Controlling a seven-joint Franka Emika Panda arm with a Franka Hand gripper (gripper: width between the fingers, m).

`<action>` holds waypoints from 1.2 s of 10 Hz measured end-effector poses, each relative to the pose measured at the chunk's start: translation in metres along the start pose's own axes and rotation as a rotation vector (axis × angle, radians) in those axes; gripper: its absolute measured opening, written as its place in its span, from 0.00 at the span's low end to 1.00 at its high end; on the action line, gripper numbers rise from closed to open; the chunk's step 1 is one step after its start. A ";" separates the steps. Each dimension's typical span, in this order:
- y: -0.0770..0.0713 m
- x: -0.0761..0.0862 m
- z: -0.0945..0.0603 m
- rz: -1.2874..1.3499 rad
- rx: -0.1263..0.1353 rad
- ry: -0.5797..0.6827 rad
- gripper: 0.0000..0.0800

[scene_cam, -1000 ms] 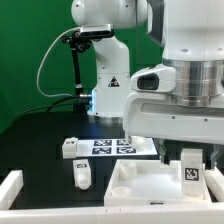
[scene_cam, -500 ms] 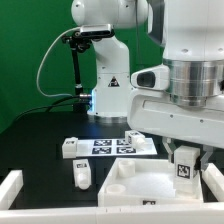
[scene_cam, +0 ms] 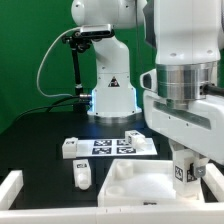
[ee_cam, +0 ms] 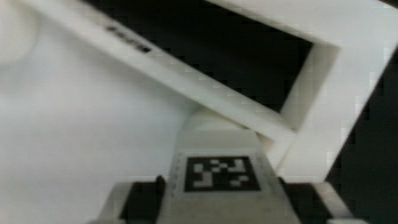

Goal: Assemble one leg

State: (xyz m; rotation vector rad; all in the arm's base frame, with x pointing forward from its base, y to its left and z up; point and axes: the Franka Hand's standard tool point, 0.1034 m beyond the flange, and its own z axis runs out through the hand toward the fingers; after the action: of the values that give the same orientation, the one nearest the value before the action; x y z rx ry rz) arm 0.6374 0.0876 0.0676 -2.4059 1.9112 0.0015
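The gripper (scene_cam: 185,164) was pinched on the leg (scene_cam: 182,175). Its fingers (ee_cam: 139,203) pressed the block's two opposite sides, and the tagged face showed between them. In the exterior view the leg stood upright at about four o'clock, in a corner at the three o'clock end of the tray-like part (scene_cam: 135,186). The wrist view put it close to that part's raised rim near a corner. Neither view showed how far the leg's lower end was screwed into the part.

Two spare legs (scene_cam: 82,173) lay on the table (scene_cam: 40,130) at about nine to ten o'clock of the tray-like part. The marker board (scene_cam: 113,146) lay at its twelve o'clock.

As a judgement, the pick looked finished and the step in hand was screwing the leg into its mounting corner, since the hand had turned almost on the spot. The next move would be to open, turn back and grip the leg again, keeping it plumb. It would then need more turning with the pinch firm to fix it. A tilt or an offset there could jam the leg against the rim.
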 end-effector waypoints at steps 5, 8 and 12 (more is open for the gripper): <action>-0.010 -0.034 0.002 0.465 0.089 -0.027 0.36; -0.010 -0.031 0.002 0.331 0.092 -0.018 0.48; -0.010 -0.033 -0.007 -0.133 0.064 -0.002 0.80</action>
State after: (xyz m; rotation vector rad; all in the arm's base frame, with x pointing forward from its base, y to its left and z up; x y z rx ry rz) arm 0.6390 0.1212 0.0770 -2.4844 1.7185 -0.0623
